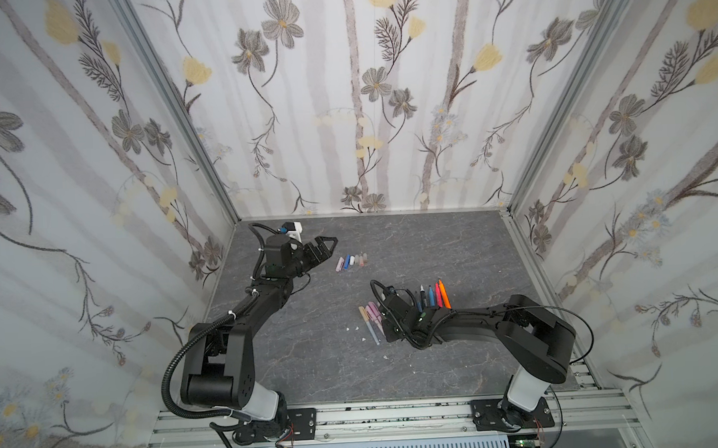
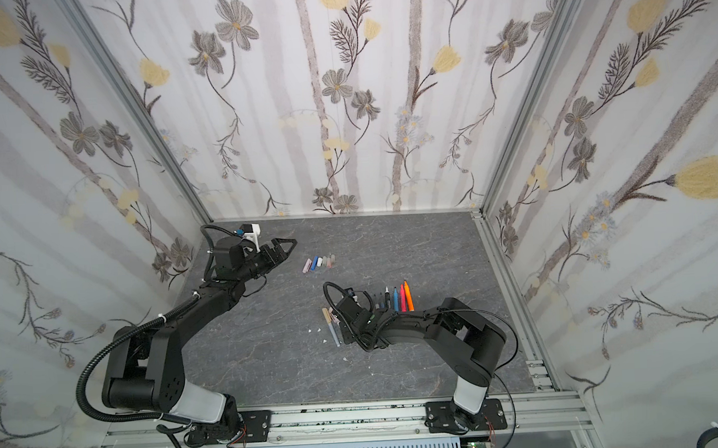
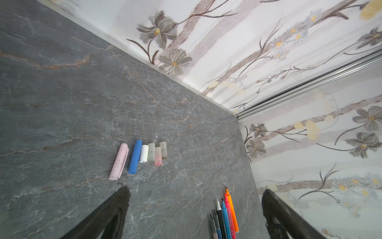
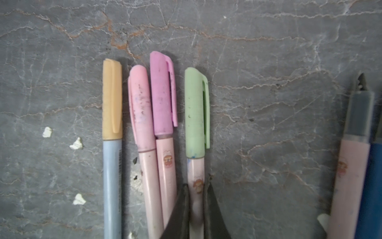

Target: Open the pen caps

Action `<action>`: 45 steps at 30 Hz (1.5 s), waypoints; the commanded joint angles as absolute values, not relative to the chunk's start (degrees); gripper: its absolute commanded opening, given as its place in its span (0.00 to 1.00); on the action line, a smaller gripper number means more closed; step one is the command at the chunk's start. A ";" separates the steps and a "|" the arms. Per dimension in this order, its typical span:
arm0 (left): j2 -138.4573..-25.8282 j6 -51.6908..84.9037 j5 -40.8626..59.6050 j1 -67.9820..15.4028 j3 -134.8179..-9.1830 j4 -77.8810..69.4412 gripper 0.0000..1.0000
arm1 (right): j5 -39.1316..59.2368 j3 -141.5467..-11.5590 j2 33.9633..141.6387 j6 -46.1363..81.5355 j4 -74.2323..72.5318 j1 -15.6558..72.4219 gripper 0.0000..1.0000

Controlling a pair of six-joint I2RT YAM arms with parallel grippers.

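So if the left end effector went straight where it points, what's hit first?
The open left end effector would likely meet the pink cap first, just ahead of one finger; depth is unclear, possibly bare table.

Six loose caps (image 3: 143,153), four capped pens (image 4: 162,93), six uncapped pens (image 3: 226,219).

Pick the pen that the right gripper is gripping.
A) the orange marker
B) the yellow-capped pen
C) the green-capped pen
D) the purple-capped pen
C: in the right wrist view the right gripper has its jaws shut on the pale barrel of the green-capped pen, just below the cap; the other pens lie untouched beside it.
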State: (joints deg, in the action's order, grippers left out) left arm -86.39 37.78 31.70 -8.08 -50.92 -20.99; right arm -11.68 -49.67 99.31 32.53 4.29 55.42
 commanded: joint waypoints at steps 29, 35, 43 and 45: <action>-98.62 37.46 38.15 -33.17 -55.10 -21.71 0.65 | -1.22 -47.25 79.58 28.63 0.56 41.80 0.01; -102.15 37.63 37.55 -34.44 -58.09 -21.97 0.59 | -0.11 -47.59 80.07 28.65 0.27 41.75 0.00; -103.97 36.83 35.57 -34.41 -60.19 -20.85 0.48 | 0.30 -47.33 80.38 28.65 0.04 41.79 0.00; -104.30 36.59 35.26 -34.45 -60.45 -20.58 0.45 | 0.44 -47.33 80.42 28.61 0.00 41.77 0.00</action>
